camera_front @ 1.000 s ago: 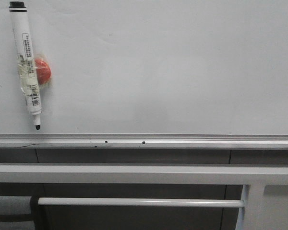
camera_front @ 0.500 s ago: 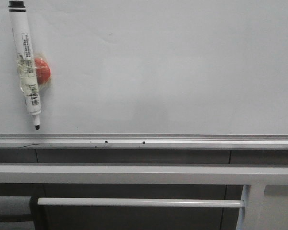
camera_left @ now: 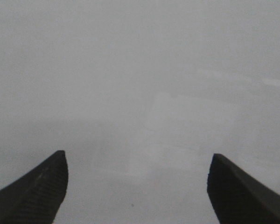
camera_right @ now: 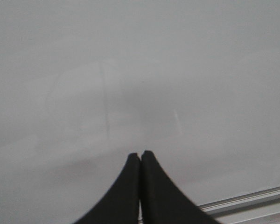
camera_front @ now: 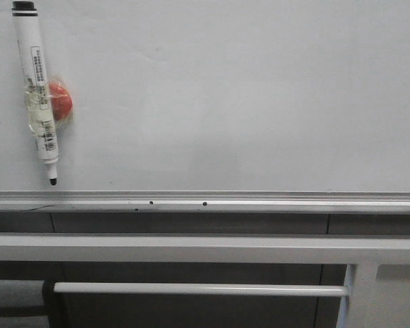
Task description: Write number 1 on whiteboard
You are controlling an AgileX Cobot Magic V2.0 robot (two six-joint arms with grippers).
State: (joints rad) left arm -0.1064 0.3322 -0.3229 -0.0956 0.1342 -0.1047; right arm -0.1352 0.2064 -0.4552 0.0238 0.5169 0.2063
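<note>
The whiteboard (camera_front: 246,102) fills the front view above its silver bottom rail (camera_front: 260,201). No black stroke of the number 1 shows on it. A white marker pen (camera_front: 35,89) with a black tip pointing down hangs on the board at the far left, taped to a red round magnet (camera_front: 60,101). In the left wrist view my left gripper (camera_left: 137,161) is open over bare white surface (camera_left: 140,84), holding nothing. My right gripper (camera_right: 140,154) is shut with nothing between its fingers, over the whiteboard (camera_right: 140,70) near its rail (camera_right: 252,198). Neither gripper shows in the front view.
Small dark dots (camera_front: 204,203) sit along the rail. Below it run a grey horizontal bar (camera_front: 191,248) and a thinner tube (camera_front: 198,289), with a white upright post (camera_front: 359,294) at the right.
</note>
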